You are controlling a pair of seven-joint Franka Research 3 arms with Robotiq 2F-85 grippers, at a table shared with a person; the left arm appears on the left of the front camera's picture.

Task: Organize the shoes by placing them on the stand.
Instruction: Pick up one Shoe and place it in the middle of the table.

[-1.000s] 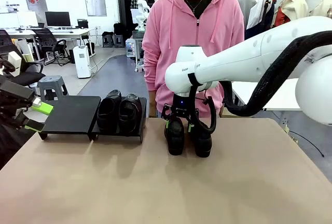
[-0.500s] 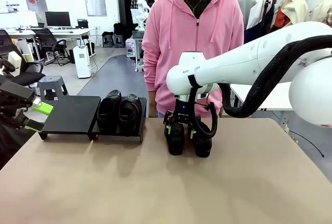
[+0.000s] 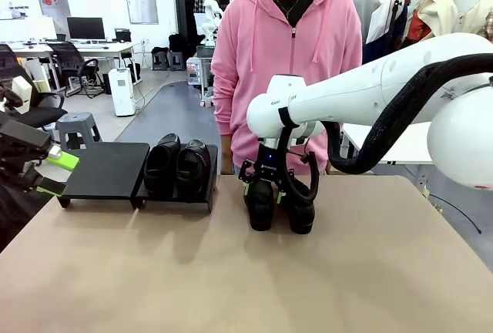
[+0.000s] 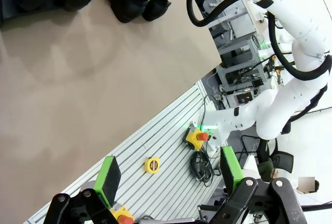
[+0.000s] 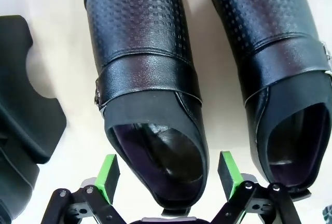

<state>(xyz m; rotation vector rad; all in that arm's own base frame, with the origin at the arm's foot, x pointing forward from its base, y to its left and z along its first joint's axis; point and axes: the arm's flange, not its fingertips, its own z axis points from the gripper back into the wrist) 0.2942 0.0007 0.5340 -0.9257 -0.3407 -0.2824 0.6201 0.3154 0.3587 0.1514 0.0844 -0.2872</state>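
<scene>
Wide tan table (image 3: 231, 271), matte, marked with soft shadows. Toward the far edge, left of centre, a black stand (image 3: 108, 169) on short legs: two low sloped platforms side by side, inner edges meeting or very nearly so. Just right of the stand and apart from it, two black glossy shoes (image 3: 259, 208) directly on the tan surface, side by side, upright, toes toward the far edge. From the right wrist, the same shoes (image 5: 148, 68) close up: dotted leather over the toes, a smooth band across each instep, a narrow strip of pale table (image 5: 218, 110) between them, a corner of the stand (image 5: 23, 115) near one shoe.
</scene>
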